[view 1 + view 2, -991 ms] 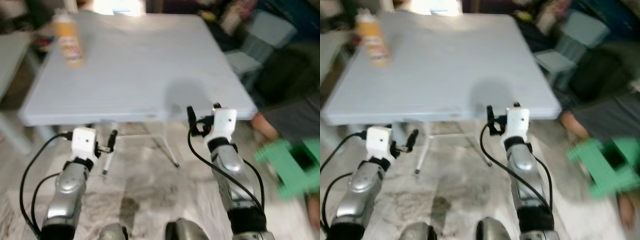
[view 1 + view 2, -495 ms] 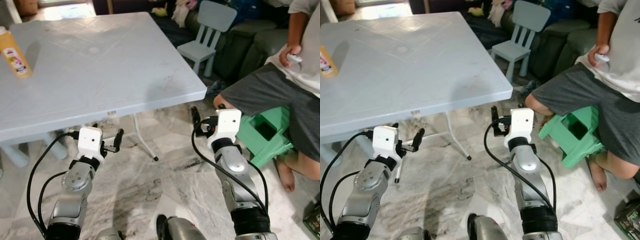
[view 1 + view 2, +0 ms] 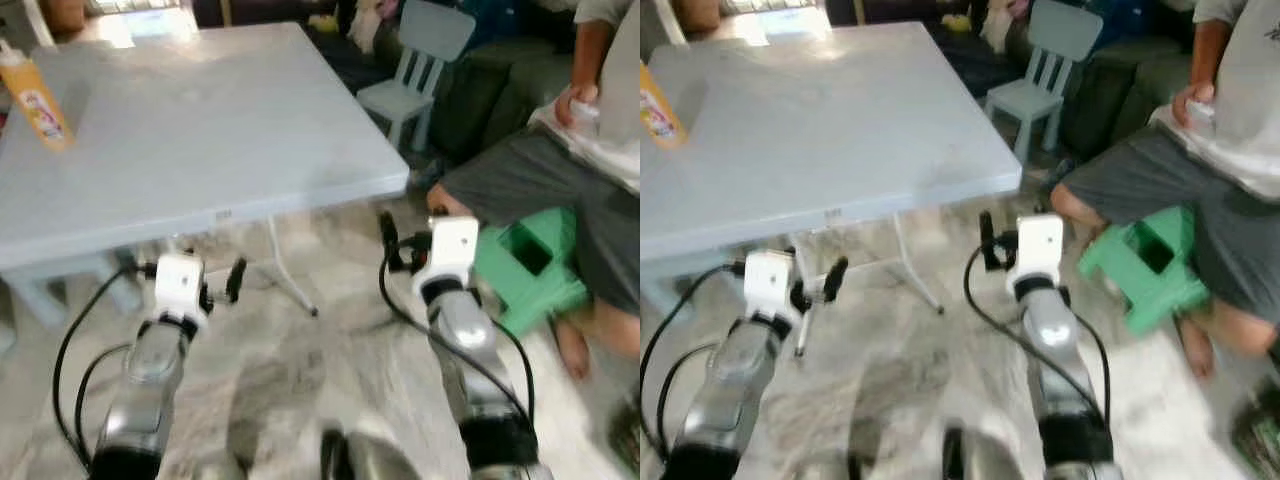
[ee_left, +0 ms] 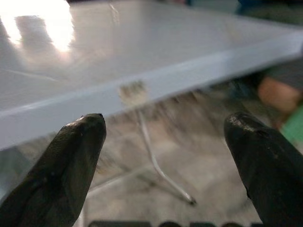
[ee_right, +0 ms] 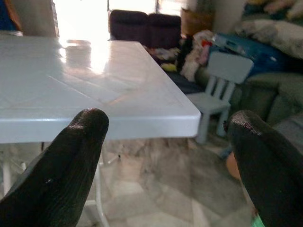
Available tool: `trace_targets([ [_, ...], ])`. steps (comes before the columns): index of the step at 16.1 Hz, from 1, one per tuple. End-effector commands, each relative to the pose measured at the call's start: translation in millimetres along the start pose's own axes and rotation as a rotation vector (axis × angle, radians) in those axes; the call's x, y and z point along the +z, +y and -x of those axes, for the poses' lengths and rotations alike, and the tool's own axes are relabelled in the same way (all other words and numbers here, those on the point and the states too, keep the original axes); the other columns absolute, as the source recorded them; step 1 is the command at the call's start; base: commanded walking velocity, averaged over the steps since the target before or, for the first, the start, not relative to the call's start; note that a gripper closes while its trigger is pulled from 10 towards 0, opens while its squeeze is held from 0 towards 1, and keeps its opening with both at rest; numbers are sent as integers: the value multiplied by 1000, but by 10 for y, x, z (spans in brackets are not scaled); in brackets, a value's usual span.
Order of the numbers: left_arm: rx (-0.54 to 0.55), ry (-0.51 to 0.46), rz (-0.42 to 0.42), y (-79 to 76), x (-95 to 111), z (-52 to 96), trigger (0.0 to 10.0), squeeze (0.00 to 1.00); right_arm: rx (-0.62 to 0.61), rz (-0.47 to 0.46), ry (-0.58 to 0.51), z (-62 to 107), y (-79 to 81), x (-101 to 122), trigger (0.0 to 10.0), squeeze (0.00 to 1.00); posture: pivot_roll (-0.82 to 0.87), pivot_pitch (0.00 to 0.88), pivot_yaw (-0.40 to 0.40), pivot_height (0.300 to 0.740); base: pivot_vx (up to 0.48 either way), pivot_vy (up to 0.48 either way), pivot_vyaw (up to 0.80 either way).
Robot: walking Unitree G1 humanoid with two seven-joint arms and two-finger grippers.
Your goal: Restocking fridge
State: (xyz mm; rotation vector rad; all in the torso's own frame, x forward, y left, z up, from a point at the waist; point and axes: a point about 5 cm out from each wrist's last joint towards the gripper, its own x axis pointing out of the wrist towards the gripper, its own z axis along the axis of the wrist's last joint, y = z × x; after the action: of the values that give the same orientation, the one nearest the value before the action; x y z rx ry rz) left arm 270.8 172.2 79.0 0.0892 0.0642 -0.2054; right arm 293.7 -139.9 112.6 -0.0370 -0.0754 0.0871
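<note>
A: Bottle [image 3: 33, 97] is the only stock item around; orange, white cap, standing upright on the far left part of the table [image 3: 230, 140], well apart from both grippers.

B: Why so far off?

A: My guess, it is just parked there waiting to be carried to the fridge; no fridge to be seen, so the task looks barely begun.

B: Grippers?

A: Left gripper [image 3: 234, 280] sits a little above table-top height, just short of the near edge, over the marble floor [image 3: 300, 370]; right gripper [image 3: 388, 240] likewise, near the table's front right corner; both aim forward at the table edge.

B: Fingers?

A: Both spread wide, nothing between them; left wrist view has the two fingertips [image 4: 75, 156] far apart with the table edge and a thin table leg [image 4: 156, 165] between; right wrist view the same, fingertips [image 5: 71, 161] apart, framing the table corner and a small pale blue chair [image 5: 220, 90].

B: Why held like that?

A: Judging by the pose, arms tucked forward for walking, ready but not reaching; the blur fits a moving camera.

B: Anything in the way?

A: A person [image 3: 560, 170] sits at the right with a green stool [image 3: 530, 270] between the legs, knee near the right arm; worth steering wide of; next move probably calls for stepping left toward the bottle.
</note>
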Motion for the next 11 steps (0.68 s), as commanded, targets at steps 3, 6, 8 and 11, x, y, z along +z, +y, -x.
trace_targets([
  [3,2,5,6,20,-7,31,10000,0,18,21,-54,-76,41,125,10000,0,-14,90,-16,740,0,0,0],
  [6,-12,4,0,29,17,18,10000,0,9,22,-66,-98,53,142,10000,0,-4,100,2,740,0,0,0],
  [8,-13,8,-2,53,17,30,10000,0,8,20,-76,-111,78,162,10000,0,5,111,15,740,0,0,0],
  [11,-24,17,-14,84,22,53,10000,0,-14,13,-84,-112,91,166,10000,0,15,127,33,740,0,0,0],
])
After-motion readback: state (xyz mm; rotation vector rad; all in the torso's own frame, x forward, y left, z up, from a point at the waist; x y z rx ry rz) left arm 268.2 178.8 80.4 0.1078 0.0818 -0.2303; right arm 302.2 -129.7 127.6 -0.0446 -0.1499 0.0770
